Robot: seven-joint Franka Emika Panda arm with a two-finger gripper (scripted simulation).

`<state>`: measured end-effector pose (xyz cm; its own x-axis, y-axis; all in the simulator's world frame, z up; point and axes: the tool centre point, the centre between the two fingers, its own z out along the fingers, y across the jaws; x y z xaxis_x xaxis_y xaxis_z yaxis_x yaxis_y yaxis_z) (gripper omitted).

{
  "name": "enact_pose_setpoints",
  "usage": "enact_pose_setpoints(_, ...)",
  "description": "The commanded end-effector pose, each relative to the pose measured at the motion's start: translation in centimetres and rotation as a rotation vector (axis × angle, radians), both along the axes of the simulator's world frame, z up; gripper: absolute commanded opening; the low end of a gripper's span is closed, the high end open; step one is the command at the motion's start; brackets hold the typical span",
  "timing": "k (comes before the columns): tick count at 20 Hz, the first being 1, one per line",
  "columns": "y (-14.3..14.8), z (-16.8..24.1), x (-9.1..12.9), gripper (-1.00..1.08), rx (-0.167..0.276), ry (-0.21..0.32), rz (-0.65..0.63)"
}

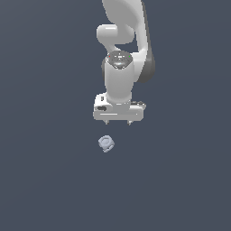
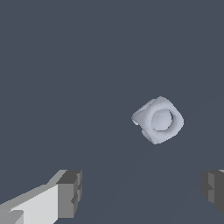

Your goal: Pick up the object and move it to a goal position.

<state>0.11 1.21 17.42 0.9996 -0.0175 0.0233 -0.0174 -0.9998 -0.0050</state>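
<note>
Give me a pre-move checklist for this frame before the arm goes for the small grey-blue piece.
1. White tool open, fingers spread: ok.
2. Tool empty: ok.
3. Small pale grey-blue lumpy piece with a ring-like top visible, unobstructed: ok.
4. Piece centred between the fingers: not ok; in the wrist view it sits slightly right of centre, beyond the fingertips.
5. Height above the dark grey surface: cannot tell.
6. Goal position marked: cannot tell; none visible.

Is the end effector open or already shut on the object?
Open. In the wrist view the end effector has its fingers set wide apart with nothing between them; the object lies beyond, untouched.
</note>
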Motion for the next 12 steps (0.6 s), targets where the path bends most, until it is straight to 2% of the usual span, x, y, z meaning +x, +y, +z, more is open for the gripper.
enact_pose_setpoints(1, 0.0, 0.0, 0.0, 1.00, 0.000, 0.000, 0.000)
enact_pose_setpoints(12, 0.1, 1.6, 0.0, 1.00, -0.003, -0.007, -0.038)
